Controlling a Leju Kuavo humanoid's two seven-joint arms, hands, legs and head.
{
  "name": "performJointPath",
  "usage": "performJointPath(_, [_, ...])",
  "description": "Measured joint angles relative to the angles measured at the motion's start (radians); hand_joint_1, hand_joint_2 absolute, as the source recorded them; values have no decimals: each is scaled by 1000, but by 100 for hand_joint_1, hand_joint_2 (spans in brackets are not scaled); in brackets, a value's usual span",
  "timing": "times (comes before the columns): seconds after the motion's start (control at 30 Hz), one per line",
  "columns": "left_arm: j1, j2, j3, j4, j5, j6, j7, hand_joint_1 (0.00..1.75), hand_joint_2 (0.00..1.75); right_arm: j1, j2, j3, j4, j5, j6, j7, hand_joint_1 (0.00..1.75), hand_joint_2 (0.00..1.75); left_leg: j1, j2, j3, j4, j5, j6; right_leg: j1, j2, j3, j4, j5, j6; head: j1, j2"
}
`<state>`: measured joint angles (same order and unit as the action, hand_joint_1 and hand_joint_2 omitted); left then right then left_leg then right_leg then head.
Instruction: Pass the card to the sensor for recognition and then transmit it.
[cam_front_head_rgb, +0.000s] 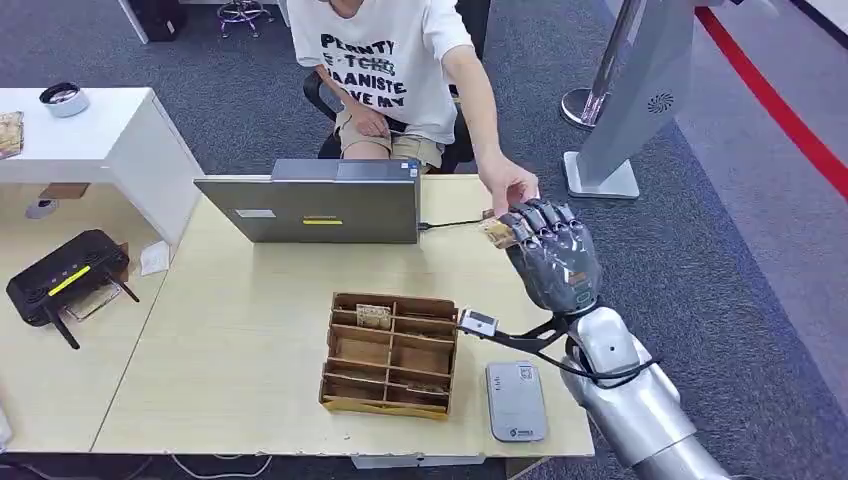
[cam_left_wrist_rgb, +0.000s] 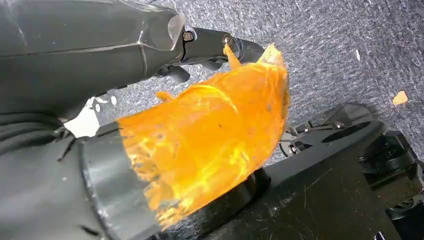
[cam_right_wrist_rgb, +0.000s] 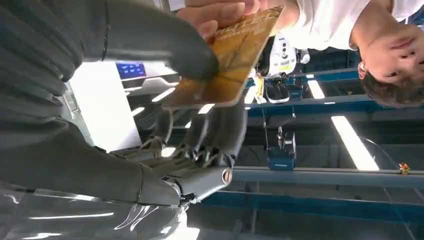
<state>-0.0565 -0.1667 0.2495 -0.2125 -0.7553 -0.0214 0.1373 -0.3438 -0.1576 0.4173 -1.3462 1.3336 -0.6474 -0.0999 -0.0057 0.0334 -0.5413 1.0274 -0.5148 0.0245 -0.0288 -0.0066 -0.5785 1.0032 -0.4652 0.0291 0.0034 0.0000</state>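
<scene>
A tan card (cam_front_head_rgb: 495, 232) is pinched in my right hand (cam_front_head_rgb: 552, 250), which is raised over the table's far right corner. A seated person's hand (cam_front_head_rgb: 510, 185) grips the same card from the other side. The right wrist view shows the card (cam_right_wrist_rgb: 225, 65) under my thumb (cam_right_wrist_rgb: 165, 45), with the person's fingers (cam_right_wrist_rgb: 220, 10) on its far edge. The grey card sensor (cam_front_head_rgb: 516, 400) lies flat near the table's front right edge, well below my hand. My left hand (cam_left_wrist_rgb: 150, 45) hangs over the carpet with its fingers out, holding nothing.
A wooden divided card box (cam_front_head_rgb: 390, 352) with a card in one slot sits mid-table, left of the sensor. A grey laptop (cam_front_head_rgb: 320, 205) stands at the table's far edge. A black router (cam_front_head_rgb: 65, 275) rests on the left desk. A grey kiosk stand (cam_front_head_rgb: 620, 110) rises at the right.
</scene>
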Motion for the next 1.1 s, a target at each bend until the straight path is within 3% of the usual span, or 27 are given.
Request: performJointPath(1.1, [0, 1, 0, 0, -3, 0, 0, 0, 0, -4, -6, 7, 5, -32, 0, -2, 175, 175, 0, 0, 0, 0, 0, 0, 0, 0, 0, 0, 0, 0, 0, 0])
